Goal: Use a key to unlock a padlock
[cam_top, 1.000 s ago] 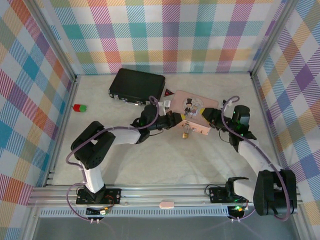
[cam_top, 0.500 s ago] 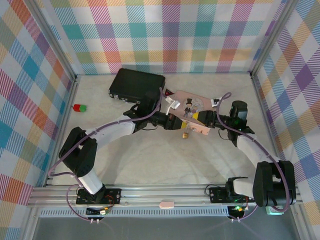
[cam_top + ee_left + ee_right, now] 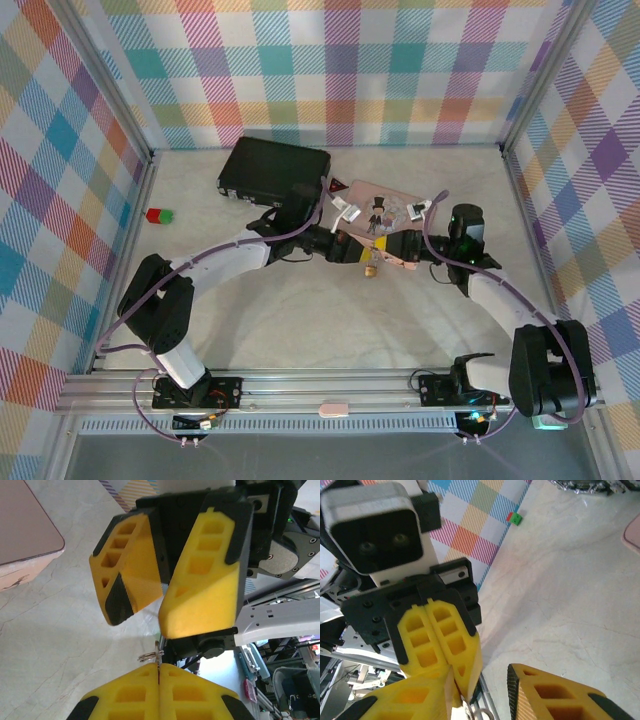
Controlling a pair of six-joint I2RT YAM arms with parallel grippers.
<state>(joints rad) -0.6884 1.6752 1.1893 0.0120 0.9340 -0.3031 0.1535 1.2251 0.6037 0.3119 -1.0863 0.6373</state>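
Only the key is taken; the lock is not opened yet

The padlock (image 3: 371,268) lies on the table (image 3: 300,320), just beside the near edge of the pink box (image 3: 395,200) and near the place where the two claws meet. From above it is very small, so I cannot tell if its shackle is closed. Nothing touches it, and no key stands in it.

The key (image 3: 158,656) is held close by. The left claw (image 3: 159,669) has its two yellow fingers pressed together. The thin metal piece with its little ring stands out from between the tips, so this claw pinches the key.

The right claw (image 3: 159,617) faces it, almost tip to tip. Its fingers are spread and I see nothing held between them. The end of the key comes near the gap, but whether it touches a finger I cannot tell.

My judgement is that only the first part is done: the key is picked up. Nearly all the rest is left: to steady the padlock, to bring the key into the keyhole, to turn it, and to free the shackle. Perhaps the key must first be passed or gripped anew, as the claws stand so close.

Further out, a black case (image 3: 275,172) sits behind the box, and a red-green block (image 3: 158,215) lies well apart at the left.
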